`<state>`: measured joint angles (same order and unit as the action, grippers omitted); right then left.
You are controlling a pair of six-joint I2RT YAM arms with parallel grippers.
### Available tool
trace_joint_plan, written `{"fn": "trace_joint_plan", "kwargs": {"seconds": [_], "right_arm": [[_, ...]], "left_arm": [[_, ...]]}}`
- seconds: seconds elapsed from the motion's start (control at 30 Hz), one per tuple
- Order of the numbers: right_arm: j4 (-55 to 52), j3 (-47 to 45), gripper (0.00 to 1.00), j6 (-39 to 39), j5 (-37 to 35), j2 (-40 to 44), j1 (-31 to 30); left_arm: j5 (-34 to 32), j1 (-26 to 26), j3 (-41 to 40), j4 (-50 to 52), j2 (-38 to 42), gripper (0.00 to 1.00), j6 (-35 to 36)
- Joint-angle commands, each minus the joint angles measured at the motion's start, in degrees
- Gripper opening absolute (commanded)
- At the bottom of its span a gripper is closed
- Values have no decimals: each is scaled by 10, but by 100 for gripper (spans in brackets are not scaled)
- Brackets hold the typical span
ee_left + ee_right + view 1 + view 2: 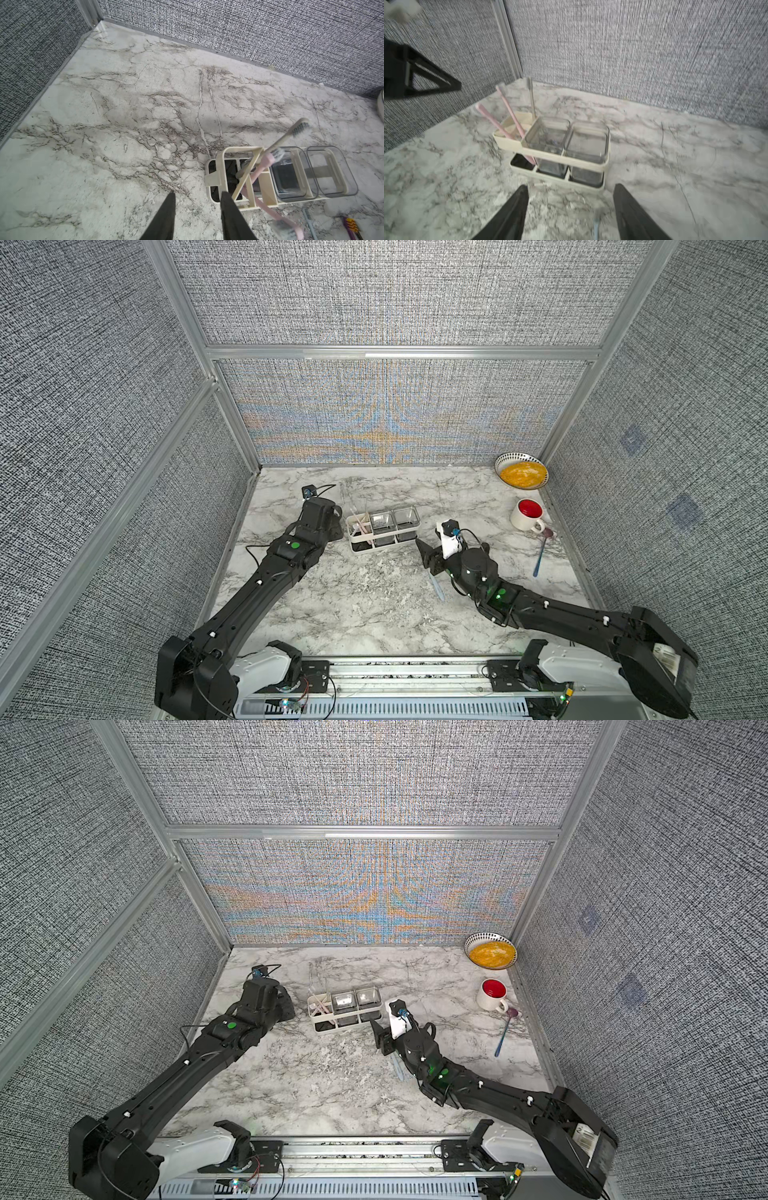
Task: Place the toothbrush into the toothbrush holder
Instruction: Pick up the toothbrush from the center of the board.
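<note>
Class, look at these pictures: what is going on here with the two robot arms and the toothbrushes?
A two-armed robot is loading toothbrushes into the white toothbrush holder. Two pink toothbrushes and a grey toothbrush already stand in its end section. A light blue toothbrush lies flat on the marble table. The right claw is open and empty, close to one end of that brush and facing the holder. The left claw, also open and empty, sits beside the holder's end section.
</note>
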<state>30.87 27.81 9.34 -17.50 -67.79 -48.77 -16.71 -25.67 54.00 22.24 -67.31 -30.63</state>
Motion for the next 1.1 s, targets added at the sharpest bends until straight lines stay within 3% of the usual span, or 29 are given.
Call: {"fn": "trace_joint_plan", "kwargs": {"seconds": [0.0, 0.3, 0.47, 1.07], "right_arm": [[-88, -2, 67, 35, 18, -12, 2], [-158, 67, 67, 43, 91, -173, 59], [-178, 101, 64, 40, 97, -236, 64], [-248, 92, 40, 66, 40, -240, 77]], "left_arm": [[39, 1, 6, -22, -1, 39, 1], [41, 1, 9, -7, 7, 39, -3], [30, 1, 3, -9, 13, 39, -8], [12, 1, -2, -4, 13, 39, -19]]}}
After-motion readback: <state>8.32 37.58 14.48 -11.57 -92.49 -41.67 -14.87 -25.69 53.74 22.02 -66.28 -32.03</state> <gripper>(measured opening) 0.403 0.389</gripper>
